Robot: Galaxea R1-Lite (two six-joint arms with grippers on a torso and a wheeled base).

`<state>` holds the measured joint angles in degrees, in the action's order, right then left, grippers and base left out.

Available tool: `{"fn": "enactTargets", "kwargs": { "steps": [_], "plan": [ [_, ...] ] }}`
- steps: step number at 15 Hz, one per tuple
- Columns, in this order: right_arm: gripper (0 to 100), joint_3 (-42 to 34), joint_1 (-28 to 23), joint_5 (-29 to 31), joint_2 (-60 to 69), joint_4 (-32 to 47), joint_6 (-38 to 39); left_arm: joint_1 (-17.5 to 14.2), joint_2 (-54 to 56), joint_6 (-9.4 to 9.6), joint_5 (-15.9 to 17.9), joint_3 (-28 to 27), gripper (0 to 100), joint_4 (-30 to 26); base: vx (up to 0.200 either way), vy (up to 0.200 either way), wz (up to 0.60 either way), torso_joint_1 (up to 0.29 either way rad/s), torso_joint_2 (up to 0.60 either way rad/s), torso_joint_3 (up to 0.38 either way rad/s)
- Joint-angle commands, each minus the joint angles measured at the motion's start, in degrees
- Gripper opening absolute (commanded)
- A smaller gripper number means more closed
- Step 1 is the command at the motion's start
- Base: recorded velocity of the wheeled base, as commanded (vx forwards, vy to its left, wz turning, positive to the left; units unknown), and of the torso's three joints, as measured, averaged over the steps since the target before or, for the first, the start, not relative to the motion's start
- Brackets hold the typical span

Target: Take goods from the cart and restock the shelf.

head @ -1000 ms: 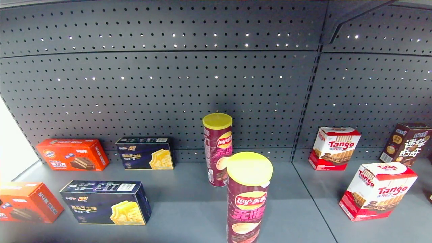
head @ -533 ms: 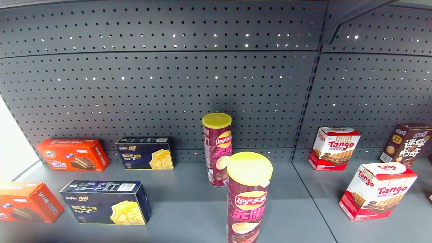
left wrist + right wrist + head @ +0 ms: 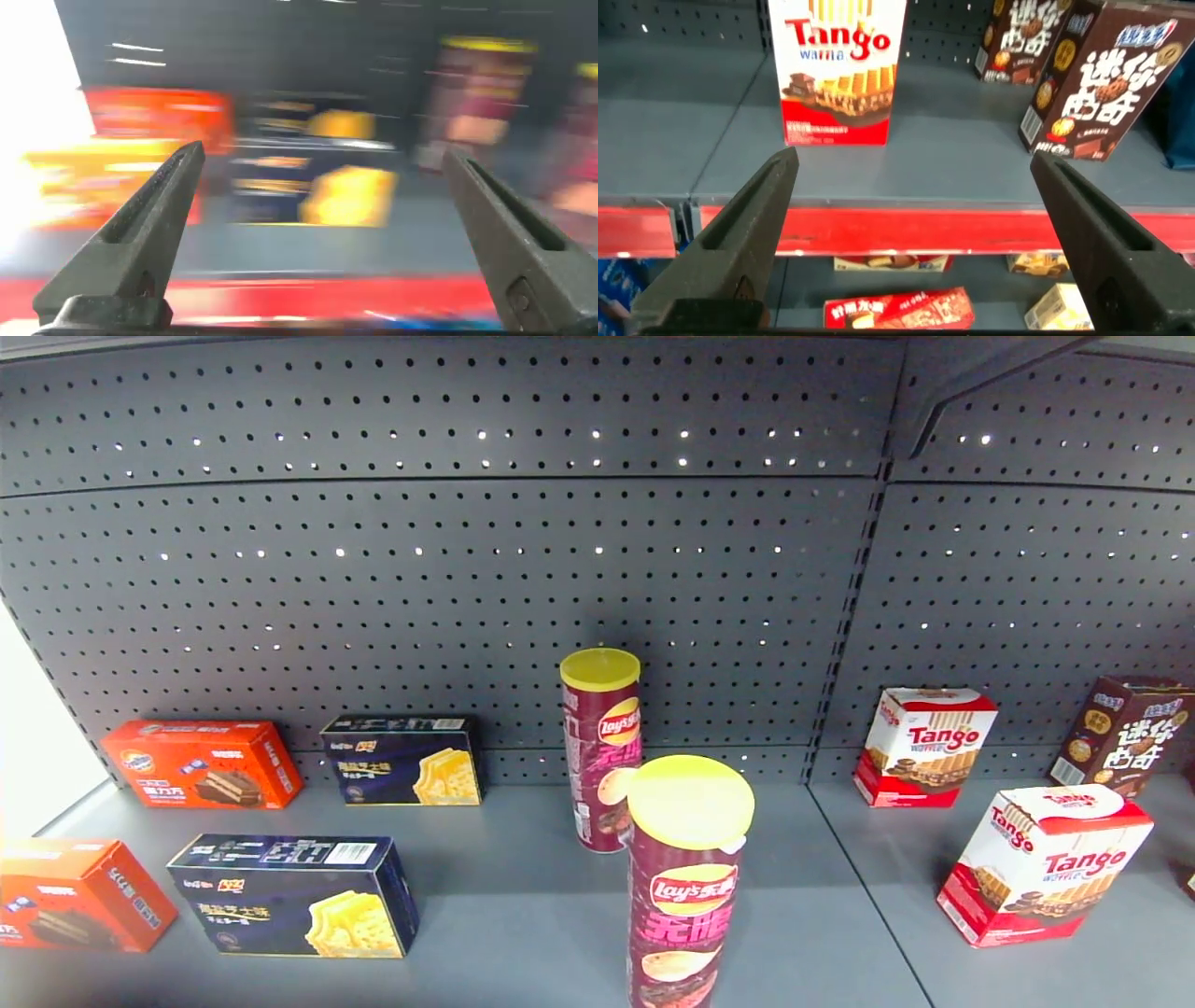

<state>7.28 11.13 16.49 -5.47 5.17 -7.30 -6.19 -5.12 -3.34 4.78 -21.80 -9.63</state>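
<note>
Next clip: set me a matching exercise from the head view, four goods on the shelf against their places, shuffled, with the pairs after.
Things:
1. front chip can
2. rear orange box
3. front blue box
4. brown box

Places:
A. back row, left end
B. back row, far right
C. centre, nearest the camera
D. front row, left of centre

Pairs: 1-C, 2-A, 3-D, 4-B
</note>
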Motion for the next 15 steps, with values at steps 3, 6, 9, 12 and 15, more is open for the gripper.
{"fn": "enactTargets", "kwargs": {
  "steps": [3,6,9,12,15],
  "plan": [
    [100,0.63,-0.06,0.38,-0.15,0.1,-0.43,7.16,4.07,8.35,-15.33,12.74,100,-0.48,0.0,0.0,0.0,0.0,0.0,0.0],
    [100,2.92,0.03,2.23,-0.15,0.63,-0.61,7.16,4.24,7.65,-14.97,18.9,100,6.47,0.0,0.0,0.0,0.0,0.0,0.0],
    [100,2.21,0.03,2.14,-0.15,0.63,-0.61,6.81,4.94,8.61,-3.46,20.3,100,7.08,0.0,0.0,0.0,0.0,0.0,0.0],
    [100,2.74,0.03,2.23,-0.06,0.72,-0.61,6.28,5.12,11.25,0.49,20.92,100,7.96,0.0,0.0,0.0,0.0,0.0,0.0],
    [100,2.83,0.03,2.14,-0.06,0.63,-0.52,6.28,5.12,5.45,-1.61,21.45,100,9.02,0.0,0.0,0.0,0.0,0.0,0.0]
  ]
}}
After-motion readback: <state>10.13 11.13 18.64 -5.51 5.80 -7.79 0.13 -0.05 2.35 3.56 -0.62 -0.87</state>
